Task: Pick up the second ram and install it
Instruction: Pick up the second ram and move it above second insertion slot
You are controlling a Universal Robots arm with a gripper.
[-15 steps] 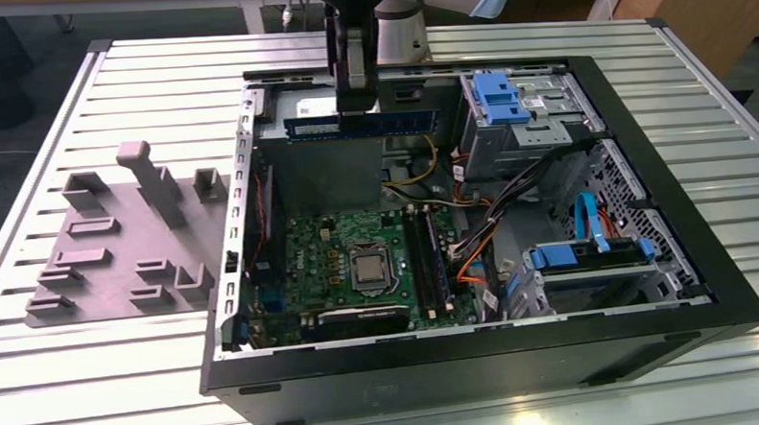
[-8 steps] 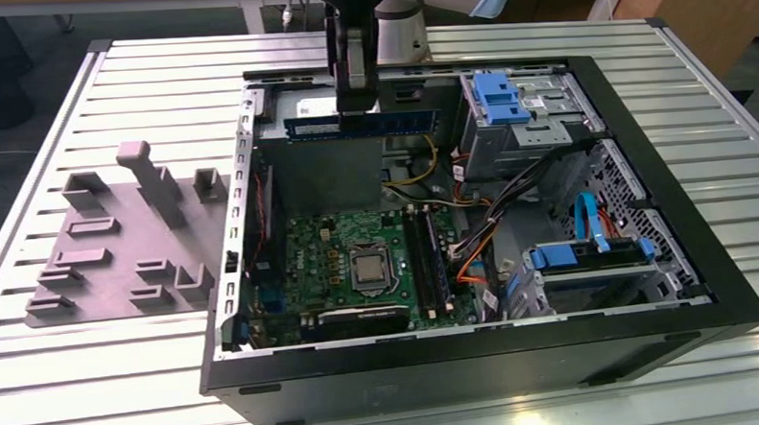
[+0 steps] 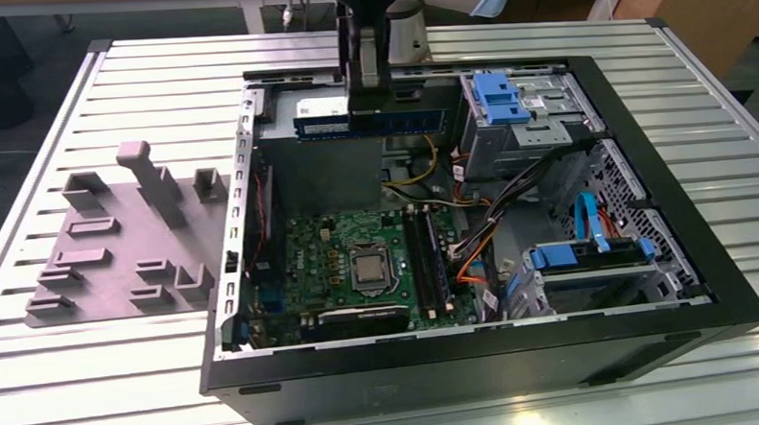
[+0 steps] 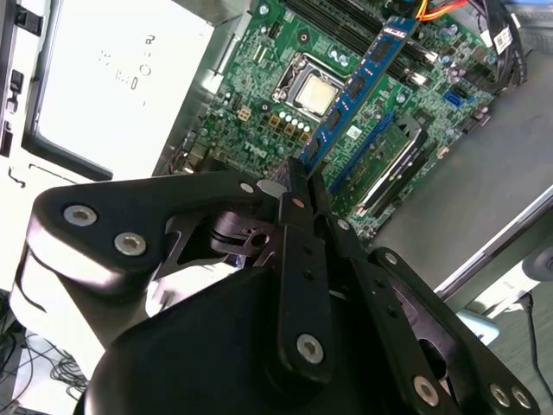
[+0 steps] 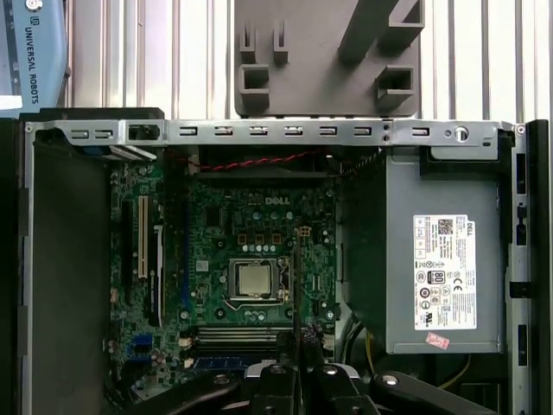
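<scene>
Blue-green long flat second ram stick (image 3: 414, 122) held tight by black end effector (image 3: 370, 107), up above green motherboard (image 3: 342, 243).

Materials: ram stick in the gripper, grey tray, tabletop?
The second ram: glossy blue circuit board, likely fibreglass laminate, with matte black chips.
The grey tray: matte, uniform moulded blocks, probably plastic.
The table: ribbed silvery slats with sheen, likely aluminium extrusion.

Arm (image 3: 368, 26) hangs vert.; gripper (image 4: 294, 173) fingers (image 4: 298, 225) pinched, apparently on second ram (image 4: 361, 82).
</scene>
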